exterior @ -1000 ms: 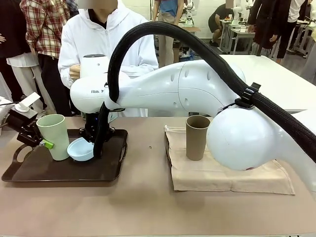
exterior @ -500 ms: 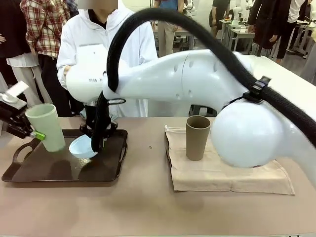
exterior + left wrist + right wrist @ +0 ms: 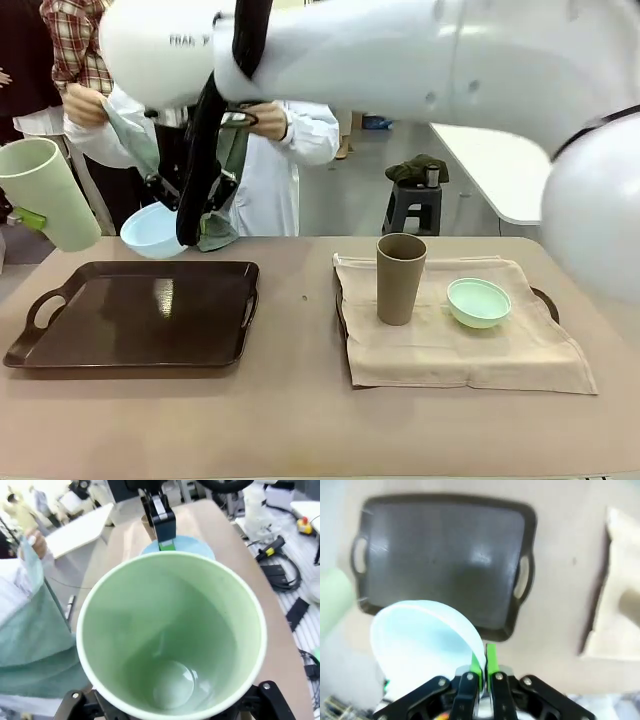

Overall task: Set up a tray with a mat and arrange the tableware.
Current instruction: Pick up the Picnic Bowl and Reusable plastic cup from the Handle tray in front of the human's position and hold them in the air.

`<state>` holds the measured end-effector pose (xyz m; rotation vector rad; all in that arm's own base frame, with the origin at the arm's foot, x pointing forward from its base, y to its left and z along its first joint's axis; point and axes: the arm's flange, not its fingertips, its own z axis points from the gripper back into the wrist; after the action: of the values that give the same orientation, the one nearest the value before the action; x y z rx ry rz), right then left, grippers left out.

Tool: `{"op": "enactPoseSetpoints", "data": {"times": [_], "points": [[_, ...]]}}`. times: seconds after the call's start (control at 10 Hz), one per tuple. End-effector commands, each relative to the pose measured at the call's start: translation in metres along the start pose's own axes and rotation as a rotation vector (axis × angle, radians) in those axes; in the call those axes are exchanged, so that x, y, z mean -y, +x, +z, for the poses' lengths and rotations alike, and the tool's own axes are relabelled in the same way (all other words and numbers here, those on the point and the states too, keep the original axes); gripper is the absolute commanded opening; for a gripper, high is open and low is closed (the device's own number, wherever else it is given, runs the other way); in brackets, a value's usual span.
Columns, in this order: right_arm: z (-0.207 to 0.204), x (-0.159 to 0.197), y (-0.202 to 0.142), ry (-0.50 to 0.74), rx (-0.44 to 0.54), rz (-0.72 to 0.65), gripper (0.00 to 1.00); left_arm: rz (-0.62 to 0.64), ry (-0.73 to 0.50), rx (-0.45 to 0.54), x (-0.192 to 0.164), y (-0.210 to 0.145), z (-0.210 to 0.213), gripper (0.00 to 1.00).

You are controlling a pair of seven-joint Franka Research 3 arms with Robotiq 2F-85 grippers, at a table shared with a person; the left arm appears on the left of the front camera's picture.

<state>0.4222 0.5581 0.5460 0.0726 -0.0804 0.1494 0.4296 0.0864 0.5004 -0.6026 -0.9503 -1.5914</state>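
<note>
Lettering "FRAN" point(image 3: 190, 41) on arm point(image 3: 400, 55) above bowl point(image 3: 150, 236)

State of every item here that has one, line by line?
pale green tumbler: aloft, gripped by left hand
light blue bowl: aloft, rim pinched by right hand
brown tumbler: upright on beige mat
mint green bowl: upright on mat
dark tray: flat on table, nothing on it
</note>
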Motion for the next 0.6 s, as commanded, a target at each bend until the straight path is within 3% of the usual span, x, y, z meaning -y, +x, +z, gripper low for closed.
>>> {"op": "enactPoseSetpoints", "data": {"times": [0.0,0.1,0.5], "points": [[-0.014,0.018,-0.020,-0.002,0.038,-0.036,0.00,0.035,0.030,-0.035,0.008,0.008,-0.004,0.00],[0.000,0.000,0.000,0.000,0.000,0.000,0.00,0.000,0.000,0.000,0.000,0.000,0.000,0.00],[0.000,0.000,0.000,0.000,0.000,0.000,0.00,0.000,0.000,0.000,0.000,0.000,0.000,0.00]]}}
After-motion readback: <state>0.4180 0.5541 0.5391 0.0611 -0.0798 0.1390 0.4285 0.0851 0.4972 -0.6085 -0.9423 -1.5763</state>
